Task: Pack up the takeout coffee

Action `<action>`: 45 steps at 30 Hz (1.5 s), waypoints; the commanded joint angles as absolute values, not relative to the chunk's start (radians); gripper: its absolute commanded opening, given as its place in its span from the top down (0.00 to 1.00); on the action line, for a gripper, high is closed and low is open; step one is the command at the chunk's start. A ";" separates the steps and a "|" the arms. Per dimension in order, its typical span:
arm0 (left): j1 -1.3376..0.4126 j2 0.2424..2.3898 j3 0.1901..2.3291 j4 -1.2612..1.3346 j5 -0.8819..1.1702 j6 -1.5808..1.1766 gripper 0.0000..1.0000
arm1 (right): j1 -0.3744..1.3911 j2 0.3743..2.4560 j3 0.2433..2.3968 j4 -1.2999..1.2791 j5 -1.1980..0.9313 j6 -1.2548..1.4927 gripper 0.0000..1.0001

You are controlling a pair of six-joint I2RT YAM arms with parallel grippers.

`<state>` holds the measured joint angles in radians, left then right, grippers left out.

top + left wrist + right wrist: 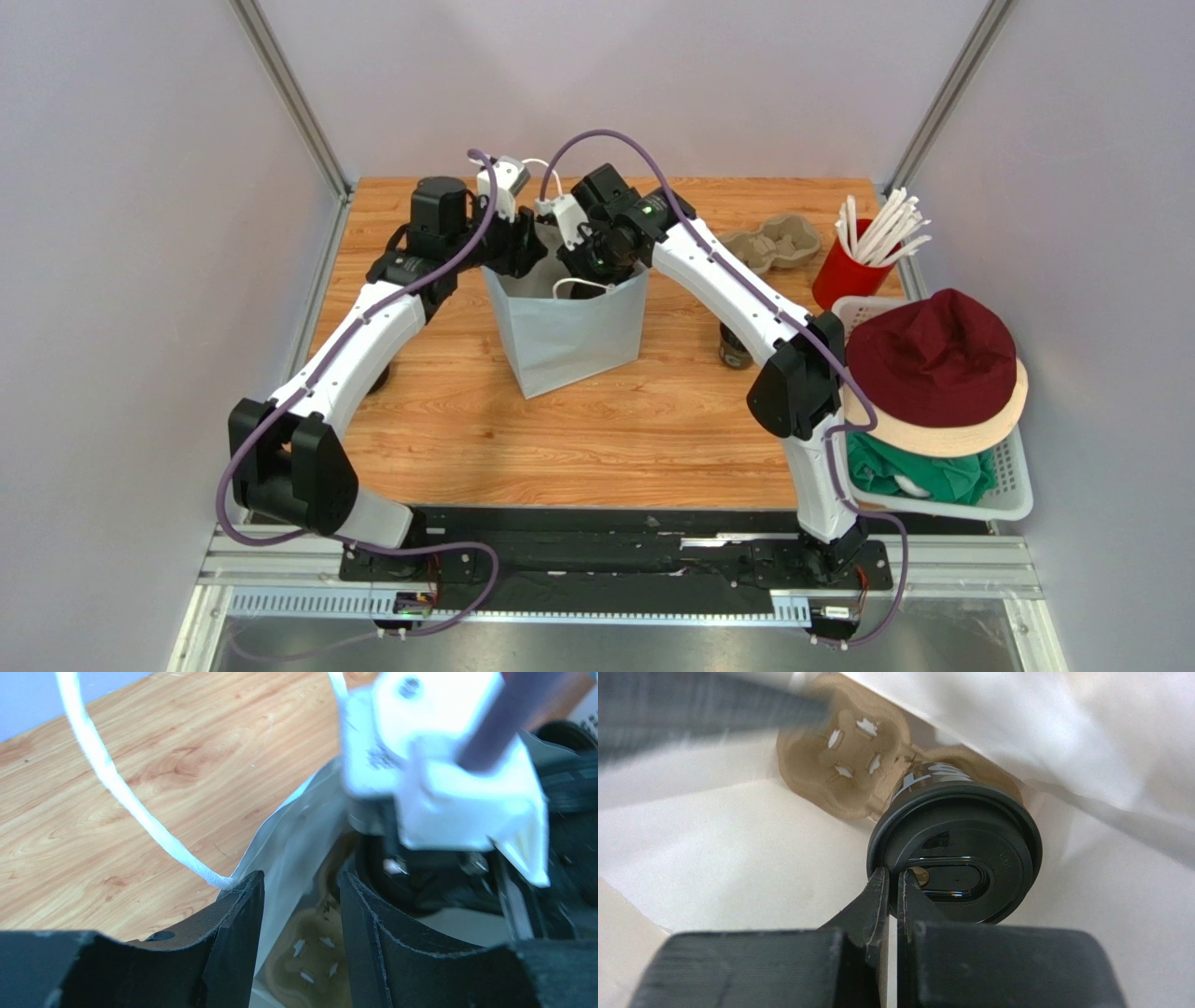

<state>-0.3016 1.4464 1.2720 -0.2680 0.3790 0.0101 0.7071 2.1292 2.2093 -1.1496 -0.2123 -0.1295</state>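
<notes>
A grey-white paper bag [568, 343] stands open at mid-table. In the right wrist view a black coffee cup [962, 847] with a black lid sits in a brown pulp carrier [840, 749] on the bag's floor. My right gripper [892, 882] reaches down into the bag [601, 259] and its jaws are shut on nothing at the cup's lid. My left gripper [300, 878] is at the bag's top left rim [522, 249]. Its fingers stand apart, astride the bag wall [295, 833], next to the white string handle [119, 791].
A red cup of white straws [849, 273] and a spare brown carrier [774, 245] stand at the back right. A white basket [1013, 490] with a maroon hat [933, 350] sits at the right edge. A small dark object [735, 346] stands beside the right arm.
</notes>
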 commanded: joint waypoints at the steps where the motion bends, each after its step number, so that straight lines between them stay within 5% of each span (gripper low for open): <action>1: -0.302 1.462 1.284 -0.186 0.296 -0.075 0.48 | 0.704 2.056 2.197 -1.163 -0.232 -0.155 1.00; 45: -0.318 1.443 1.264 -0.219 0.124 -0.206 0.48 | 0.701 2.157 2.230 -1.210 -0.206 -0.173 1.00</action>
